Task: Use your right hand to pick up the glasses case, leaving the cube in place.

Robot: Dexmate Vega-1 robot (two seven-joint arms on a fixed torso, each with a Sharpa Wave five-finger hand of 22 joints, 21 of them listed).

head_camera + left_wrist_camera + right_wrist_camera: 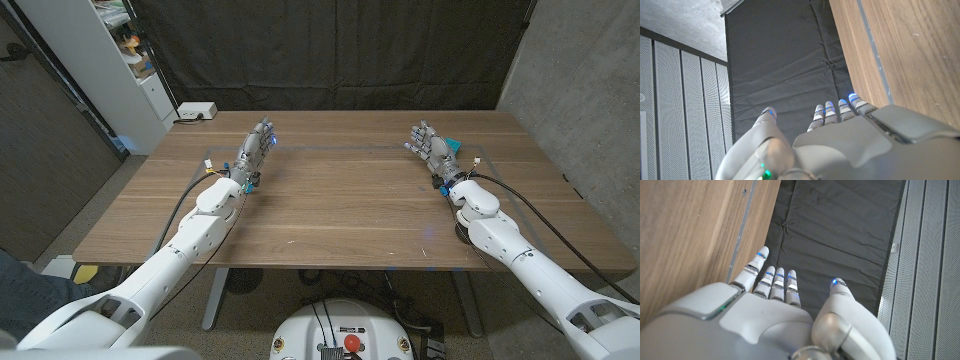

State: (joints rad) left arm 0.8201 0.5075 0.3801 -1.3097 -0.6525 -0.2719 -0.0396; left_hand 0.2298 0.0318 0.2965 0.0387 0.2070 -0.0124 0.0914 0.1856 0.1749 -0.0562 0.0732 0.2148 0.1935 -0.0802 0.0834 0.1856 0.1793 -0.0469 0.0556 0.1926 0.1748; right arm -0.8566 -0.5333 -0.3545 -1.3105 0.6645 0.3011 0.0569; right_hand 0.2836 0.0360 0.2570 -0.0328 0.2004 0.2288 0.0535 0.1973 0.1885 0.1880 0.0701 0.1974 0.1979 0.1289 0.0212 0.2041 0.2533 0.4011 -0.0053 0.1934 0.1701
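My right hand (430,146) is held above the wooden table (340,210) at the far right, fingers stretched out and apart, holding nothing. A small teal object (451,146) peeks out just beside it, on its outer side; I cannot tell whether it is the cube or the case. My left hand (258,146) is held above the far left of the table, fingers extended and empty. The right wrist view shows the palm of my right hand (770,315) with its fingers over the table's far edge. The left wrist view shows my left hand (840,140) the same way.
A white power strip (195,111) lies at the table's far left corner. A white shelf unit (120,60) stands beyond the left side. A dark curtain (330,50) hangs behind the table. Thin blue tape (340,148) marks a line between the hands.
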